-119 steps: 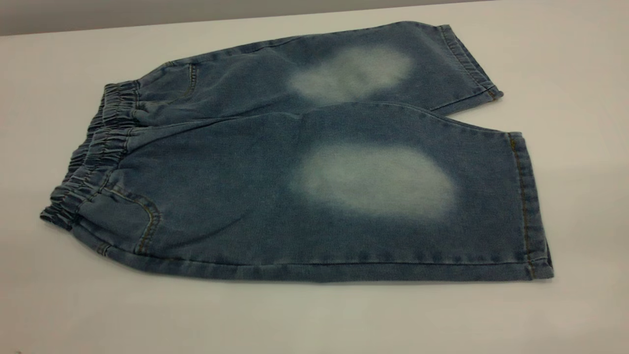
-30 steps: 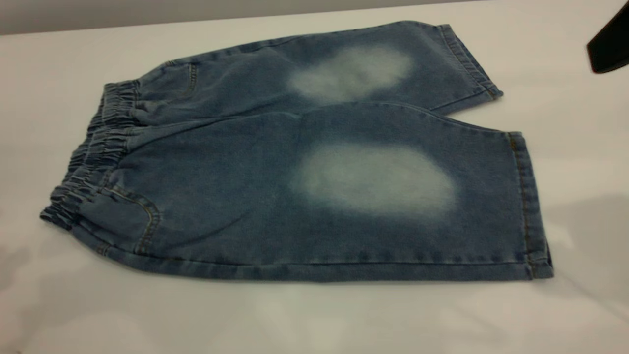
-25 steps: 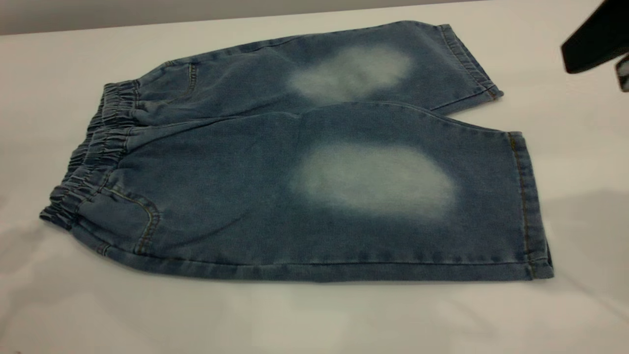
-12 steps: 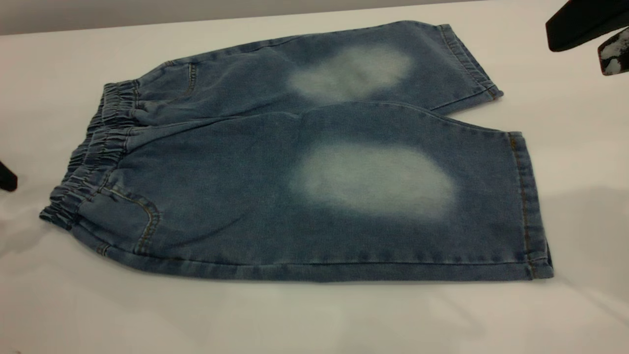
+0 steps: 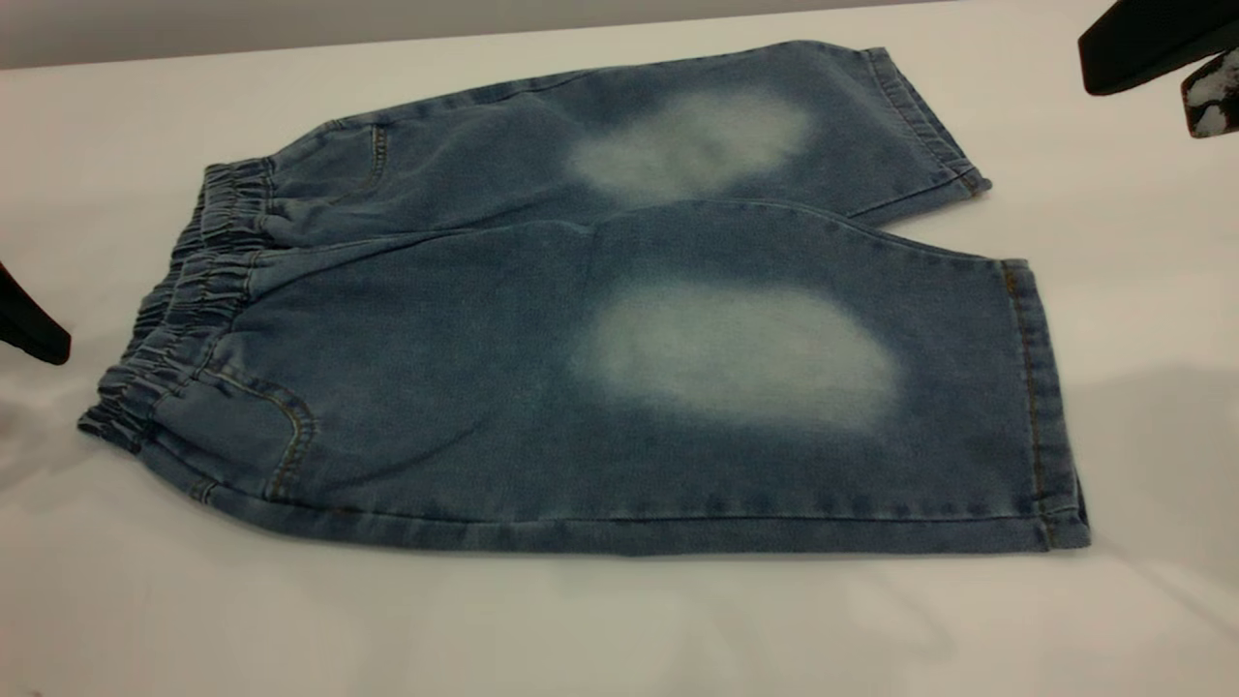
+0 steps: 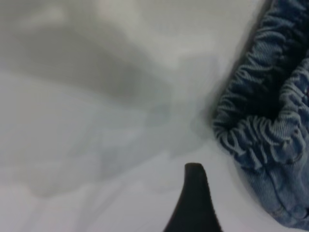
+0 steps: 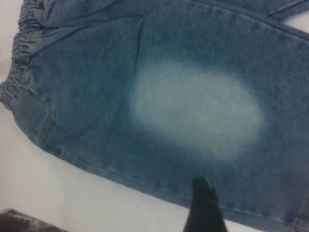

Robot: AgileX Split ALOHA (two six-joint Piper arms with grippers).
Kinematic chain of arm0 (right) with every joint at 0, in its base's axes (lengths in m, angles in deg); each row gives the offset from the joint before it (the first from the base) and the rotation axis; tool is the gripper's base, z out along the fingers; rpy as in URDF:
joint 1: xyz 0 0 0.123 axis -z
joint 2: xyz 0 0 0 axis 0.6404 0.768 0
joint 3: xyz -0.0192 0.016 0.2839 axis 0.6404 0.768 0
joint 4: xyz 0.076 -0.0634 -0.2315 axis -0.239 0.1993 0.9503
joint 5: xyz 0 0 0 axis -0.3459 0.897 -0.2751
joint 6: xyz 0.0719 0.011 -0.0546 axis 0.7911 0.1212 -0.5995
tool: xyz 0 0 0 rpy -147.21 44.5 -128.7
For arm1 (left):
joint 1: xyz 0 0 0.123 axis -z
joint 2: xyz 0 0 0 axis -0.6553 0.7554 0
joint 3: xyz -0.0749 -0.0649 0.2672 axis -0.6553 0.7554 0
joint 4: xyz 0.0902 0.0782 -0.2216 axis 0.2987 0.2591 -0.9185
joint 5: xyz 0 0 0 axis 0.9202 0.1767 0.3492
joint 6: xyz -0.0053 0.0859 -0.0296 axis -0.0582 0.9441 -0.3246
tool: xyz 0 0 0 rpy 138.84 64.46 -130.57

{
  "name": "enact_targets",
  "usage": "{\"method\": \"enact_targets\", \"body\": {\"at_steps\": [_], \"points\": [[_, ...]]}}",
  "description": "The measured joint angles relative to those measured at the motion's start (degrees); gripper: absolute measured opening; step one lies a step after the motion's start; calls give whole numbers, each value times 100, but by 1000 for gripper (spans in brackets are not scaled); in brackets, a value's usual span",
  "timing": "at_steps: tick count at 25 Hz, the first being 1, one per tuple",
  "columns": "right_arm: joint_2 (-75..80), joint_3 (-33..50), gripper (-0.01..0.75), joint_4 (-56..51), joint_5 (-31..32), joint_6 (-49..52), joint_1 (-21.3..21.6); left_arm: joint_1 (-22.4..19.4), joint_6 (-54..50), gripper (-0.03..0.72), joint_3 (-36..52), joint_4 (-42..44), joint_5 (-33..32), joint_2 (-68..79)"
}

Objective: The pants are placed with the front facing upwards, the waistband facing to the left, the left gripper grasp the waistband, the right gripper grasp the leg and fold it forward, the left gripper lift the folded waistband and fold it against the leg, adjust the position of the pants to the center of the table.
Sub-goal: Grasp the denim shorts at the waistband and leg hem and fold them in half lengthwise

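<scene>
Blue denim pants (image 5: 600, 339) lie flat on the white table (image 5: 619, 629), front up. The ruched waistband (image 5: 184, 300) points left. The far leg (image 5: 736, 126) and the near leg (image 5: 745, 387) end in hems at the right. My left gripper (image 5: 29, 334) sits at the left edge, just short of the waistband (image 6: 260, 130) and apart from it; it is open and empty. My right gripper (image 5: 1142, 97) hovers at the top right, beyond the far leg's hem (image 5: 929, 116). It is open and holds nothing. Its scuffed fingertip (image 5: 1210, 92) shows.
Bare tabletop surrounds the pants on all sides, widest along the near edge. The table's far edge (image 5: 290, 48) meets a grey wall behind. Nothing else stands on the table.
The left gripper has come in from the left edge and moved closer to the waistband. The right gripper entered at the top right and has held nearly still lately. The pants have not moved.
</scene>
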Motion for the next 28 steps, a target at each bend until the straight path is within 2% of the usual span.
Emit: {"method": "enact_targets", "body": {"at_steps": [6,15,28], "points": [[0,0,405,0,-5,-26,0,1,344,508,-17,-178,18,281],[0,0,405,5,-39,-126,0,15,1299,508,-17,-975,8,420],[0,0,405,5,-31,-144,0,15,1322,508,-195,-1128,-361,970]]}}
